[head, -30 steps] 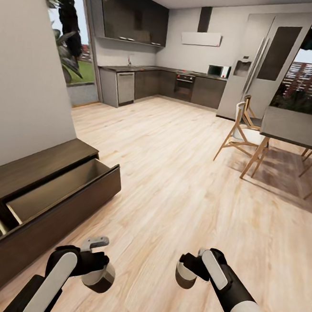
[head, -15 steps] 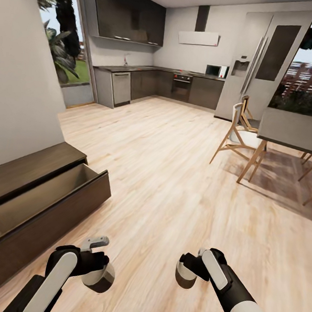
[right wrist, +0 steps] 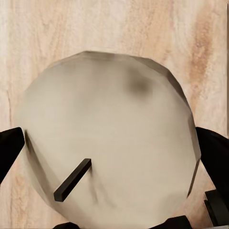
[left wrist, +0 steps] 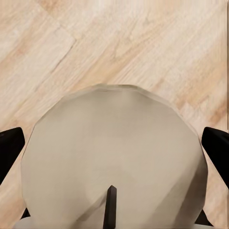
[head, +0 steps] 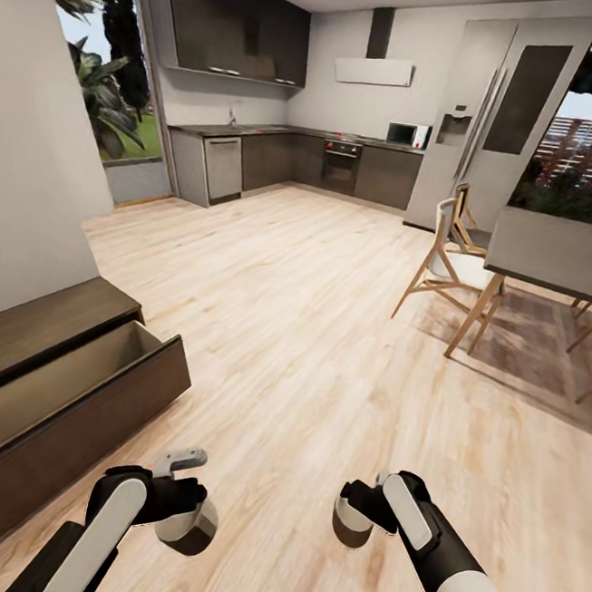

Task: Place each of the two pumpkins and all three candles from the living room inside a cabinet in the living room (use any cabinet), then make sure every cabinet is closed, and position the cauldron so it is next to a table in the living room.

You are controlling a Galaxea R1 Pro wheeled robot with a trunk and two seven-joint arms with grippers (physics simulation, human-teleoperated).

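Observation:
My left gripper (head: 184, 512) is shut on a beige candle (head: 188, 524), held low over the wooden floor. In the left wrist view that candle (left wrist: 114, 162) sits between the black fingertips (left wrist: 9, 150), its dark wick pointing at the camera. My right gripper (head: 357, 514) is shut on a second candle (head: 350, 526); in the right wrist view this candle (right wrist: 107, 152) is clamped between the fingers (right wrist: 214, 157). The dark-brown cabinet (head: 47, 325) stands at the left with one drawer (head: 58, 390) pulled open, its inside bare where visible. Pumpkins, cauldron and table are out of view.
A tall dining table (head: 561, 246) with wooden chairs (head: 450, 262) stands at the right. Dark grey kitchen cabinets (head: 292, 159) and a fridge (head: 493, 116) line the far wall. Open wooden floor (head: 310, 334) lies between. A white wall (head: 27, 167) rises behind the low cabinet.
The view has swung right, so the cabinet and its open drawer slid toward the left edge. Both arms hold their candles in the same pose.

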